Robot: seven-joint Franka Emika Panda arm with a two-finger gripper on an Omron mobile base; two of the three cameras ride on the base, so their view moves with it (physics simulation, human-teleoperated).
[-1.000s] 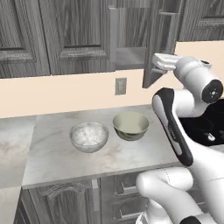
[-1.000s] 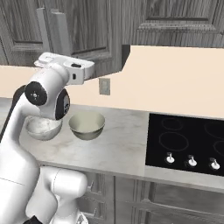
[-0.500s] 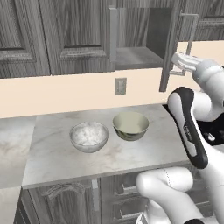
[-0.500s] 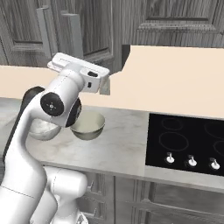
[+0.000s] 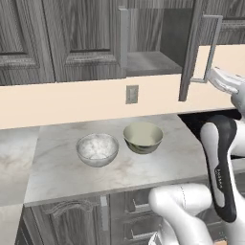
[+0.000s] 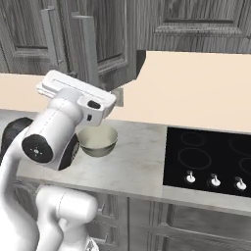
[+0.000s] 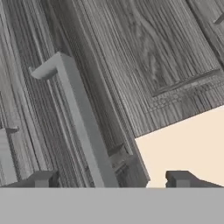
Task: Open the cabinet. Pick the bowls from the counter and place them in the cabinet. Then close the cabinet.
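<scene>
1. Cabinet [image 5: 148, 43]: wall-mounted above the counter, only the right door swung out; right door [image 5: 191, 52] stands edge-on toward the arm, with its bar handle [image 7: 83, 127] running diagonally through the hand view.
2. Gripper [image 7: 111, 179]: released, jaws spread wide, fingertips [image 7: 43, 178] either side of the lower end of the handle, not clamped on it.
3. Counter [image 5: 57, 167]: light marble slab below the cabinet, beside the black cooktop [image 6: 211, 157].
4. Marble-look bowl [image 5: 97, 149]: upright on the counter, left of its mate, close but apart.
5. Floral bowl [image 5: 142, 137]: upright on the counter, roughly under the cabinet opening.
6. Step, as judged: opening appears done; reach for a bowl comes next.
7. Risk: pulling away sideways could catch a finger on the handle and swing the door back.
8. Risk: the projecting right door hangs in the arm's path down to the bowls; a clip would shift it.
9. Risk: bowls sit close; a wide-jawed descent on one may nudge the other.
</scene>
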